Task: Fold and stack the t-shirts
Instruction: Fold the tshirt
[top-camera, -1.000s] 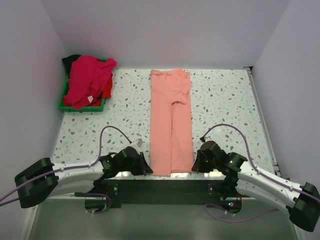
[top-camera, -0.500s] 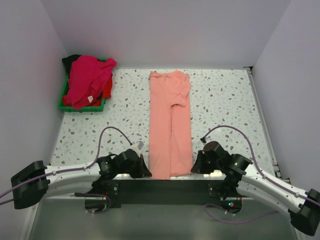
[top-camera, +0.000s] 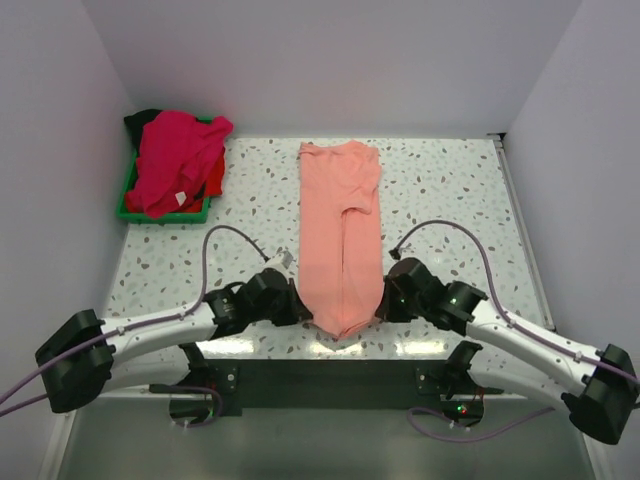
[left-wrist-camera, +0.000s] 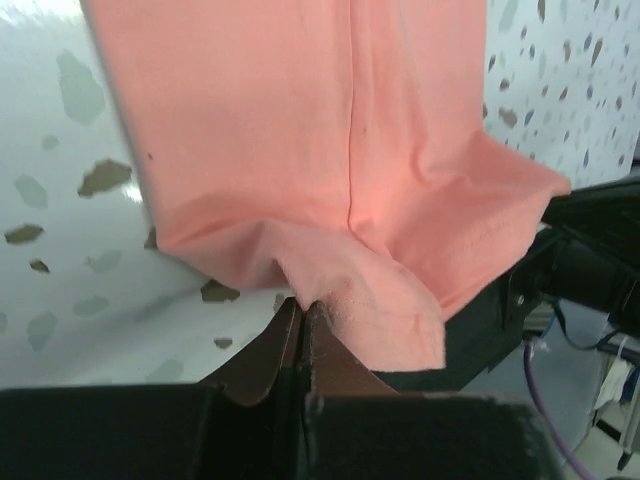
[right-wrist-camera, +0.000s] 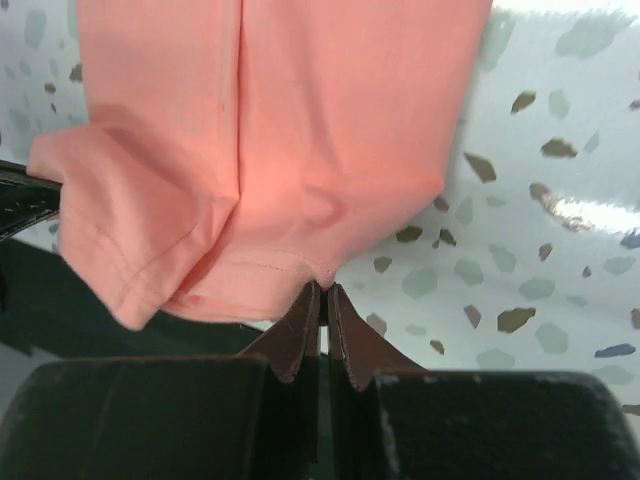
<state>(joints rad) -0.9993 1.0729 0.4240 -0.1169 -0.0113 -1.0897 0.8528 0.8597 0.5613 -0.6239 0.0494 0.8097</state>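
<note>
The left hand is shut tight on the near left corner of the salmon shirt, its fingers pressed together with a pinch of cloth between them. The right hand is closed the same way on the near right corner of the shirt.

A second ago both hands sat low at the near edge of the surface with the hem lying flat between them. From above, the left hand and right hand have since moved forward and closer together. The hem has left the surface with them. It sags in a rounded point between the two hands, and its upper face shows in both wrist views.

The rest of the salmon shirt is unchanged. It is a long narrow strip, folded lengthwise, lying on the speckled surface well to the right of the green tray, its collar end about level with the tray.

In the tray the pile has not shifted: a magenta shirt on top, a red shirt showing at its right side, and a black shirt at the tray's far left corner.
</note>
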